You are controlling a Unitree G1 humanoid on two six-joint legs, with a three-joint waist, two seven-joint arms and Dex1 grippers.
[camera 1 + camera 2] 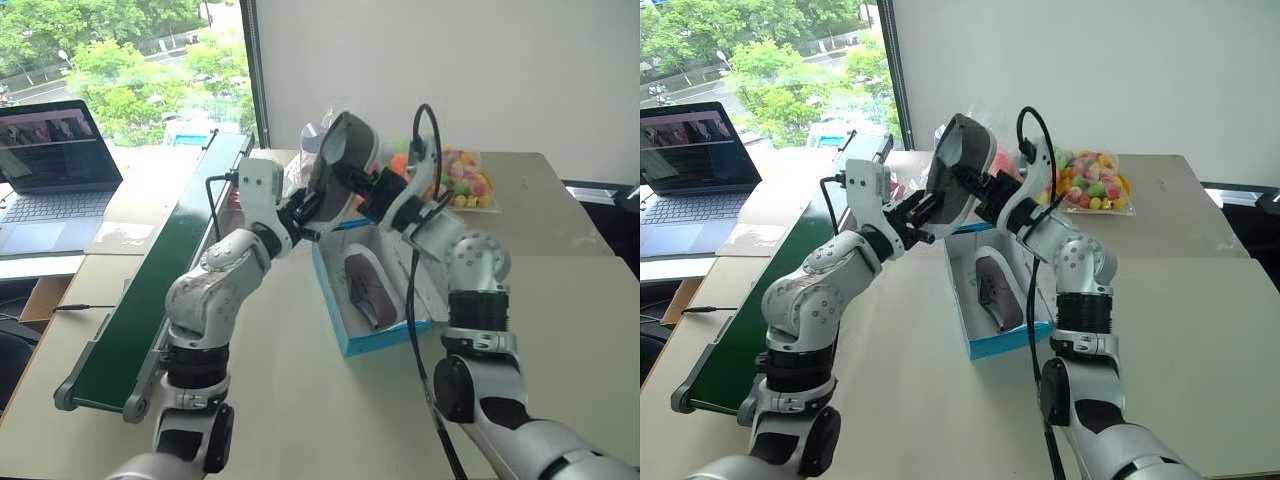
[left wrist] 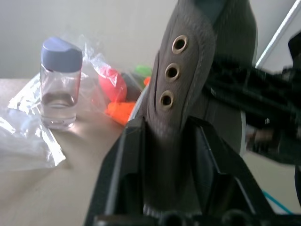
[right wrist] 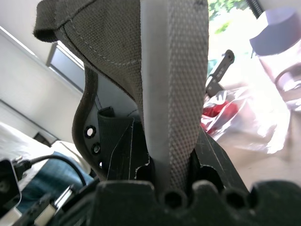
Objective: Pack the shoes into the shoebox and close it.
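One surface carries one open blue shoebox, which lies just below the two hands. Two shoes show: one lies inside the box, and the other is held upright in the air above it. Both hands meet at this raised shoe: the left hand has its fingers around the eyelet flap, and the right hand clamps the sole edge.
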